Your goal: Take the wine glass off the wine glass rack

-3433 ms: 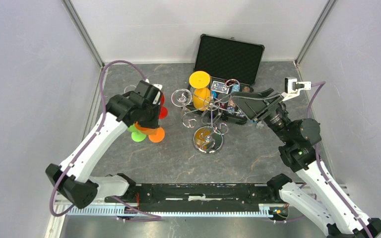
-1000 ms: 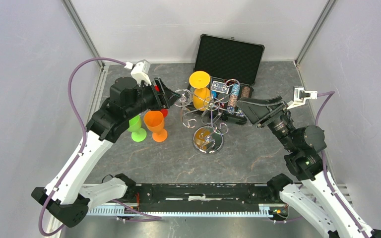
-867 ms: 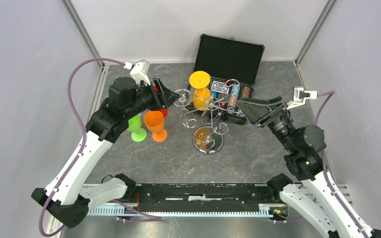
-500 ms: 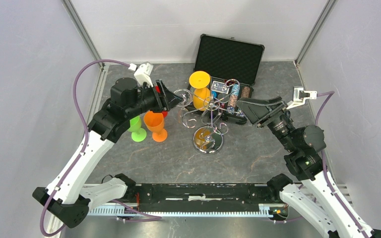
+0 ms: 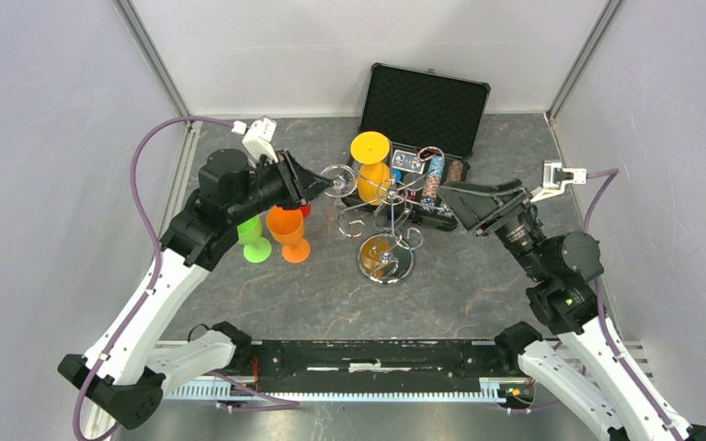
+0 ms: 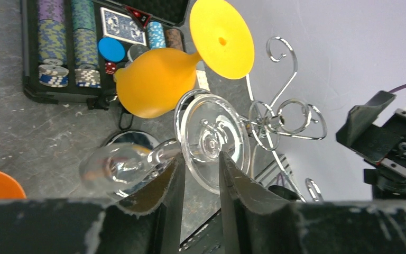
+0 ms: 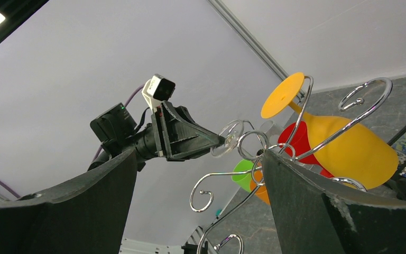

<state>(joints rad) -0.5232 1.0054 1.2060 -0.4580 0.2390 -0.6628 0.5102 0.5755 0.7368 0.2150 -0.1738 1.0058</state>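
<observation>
The chrome wine glass rack (image 5: 388, 219) stands mid-table on its round mirrored base (image 5: 384, 260). A clear wine glass (image 5: 338, 180) hangs from its left arm, and a yellow one (image 5: 372, 172) from a rear arm. My left gripper (image 5: 328, 185) is at the clear glass. In the left wrist view the gripper (image 6: 200, 157) is narrowly open. Its fingertips (image 6: 175, 169) sit just under the glass's foot (image 6: 211, 138), and the bowl (image 6: 113, 168) lies to the left. My right gripper (image 5: 474, 208) is wide open and empty, right of the rack (image 7: 243, 174).
An orange glass (image 5: 287, 230), a green glass (image 5: 254, 241) and a red one (image 5: 304, 209) stand on the table left of the rack. An open black case (image 5: 423, 106) with poker chips (image 6: 66, 47) and cards lies behind it. Grey walls enclose the table.
My left gripper has risen from the orange glass standing on the table and moved right to the clear glass's foot. My right gripper has drawn back a little and then held still.
</observation>
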